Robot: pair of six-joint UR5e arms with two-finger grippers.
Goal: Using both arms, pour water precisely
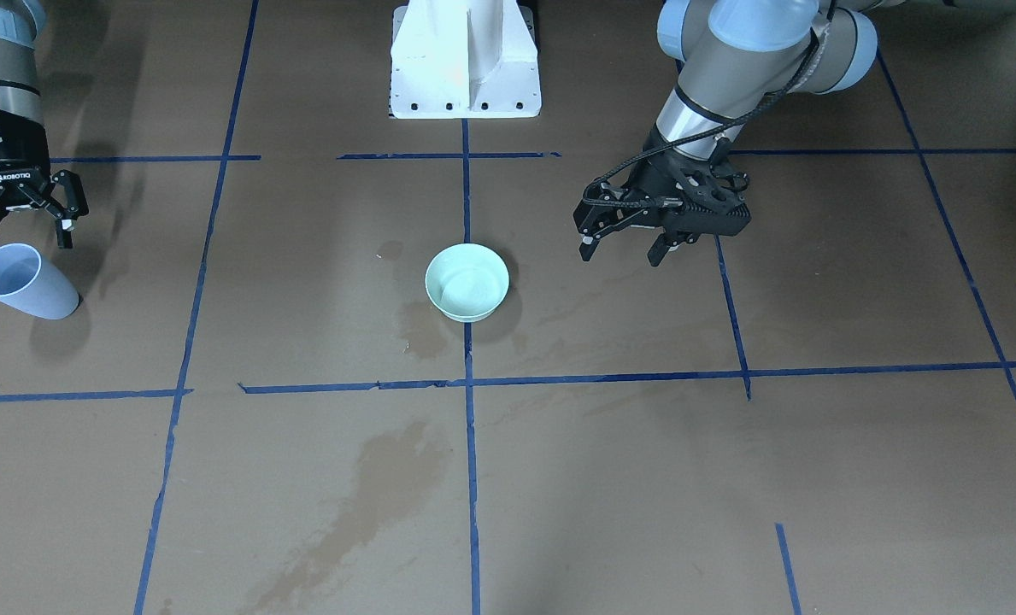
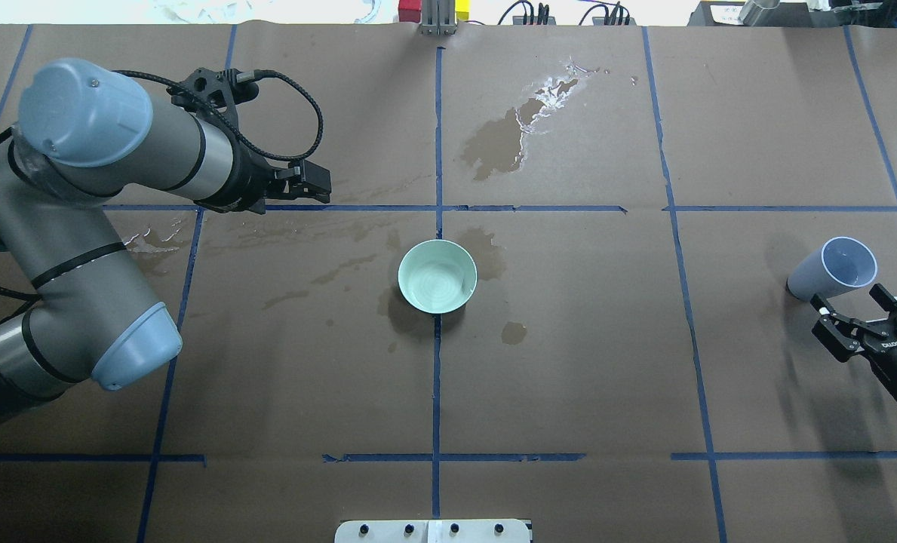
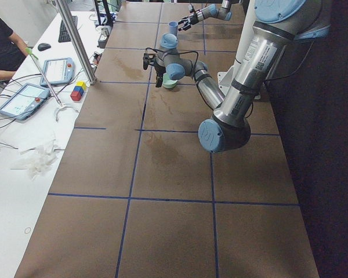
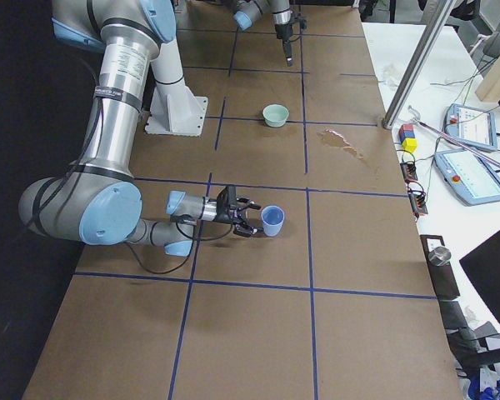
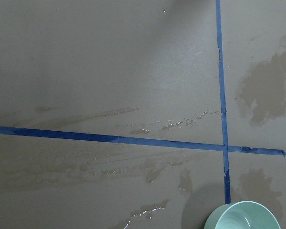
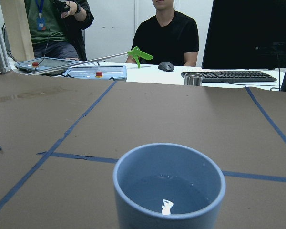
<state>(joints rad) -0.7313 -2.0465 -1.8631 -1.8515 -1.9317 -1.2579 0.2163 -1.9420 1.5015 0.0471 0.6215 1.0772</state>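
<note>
Two arms (image 2: 78, 249), two pincers — left pincer (image 1: 623, 252), right pincer (image 1: 20, 235) — one blue cup (image 2: 833, 268), one mint bowl (image 2: 437, 276), one white pedestal (image 1: 465, 60)

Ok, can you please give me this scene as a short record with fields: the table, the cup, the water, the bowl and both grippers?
table: brown board, with damp stains on it
cup: blue, upright on the table at the robot's right, not gripped
water: a small amount inside the cup
bowl: pale green, near the table's middle; contents cannot be told
right gripper: open, close behind the cup
left gripper: open, empty, over the table beside the bowl, apart from it
</note>
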